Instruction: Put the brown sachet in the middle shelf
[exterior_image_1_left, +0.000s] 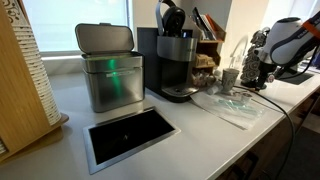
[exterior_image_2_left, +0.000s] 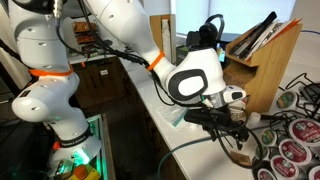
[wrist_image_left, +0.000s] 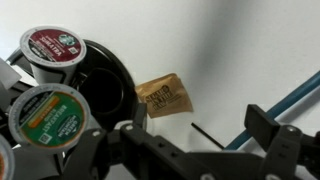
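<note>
Big white robot arm with orange rings (exterior_image_2_left: 110, 35), bent over and reaching down to the white counter (exterior_image_1_left: 195, 140), at the left and centre of an exterior view. Black pincer (wrist_image_left: 190, 150) low over the counter, just beside the dark wire pod carousel (wrist_image_left: 105, 75). Spread wide along the bottom edge of the wrist view, fingers (wrist_image_left: 100, 150) well apart, nothing between them.

One small flat brown paper sachet (wrist_image_left: 163, 97), lying on the counter in the middle of the wrist view, just beside the carousel, above the pincer in the frame, not touched.

Two round coffee pods in full sight at the left, one with a red lid (wrist_image_left: 52, 45), one with a green and orange lid (wrist_image_left: 52, 115). A third cut off at the lower left corner.

One brown wooden rack (exterior_image_2_left: 262, 62) at the upper right behind the arm. Seen small and dim behind the one black coffee machine (exterior_image_1_left: 178, 65) too; middle shelf hard to make out. Sachet not clear to see in both exterior views.
</note>
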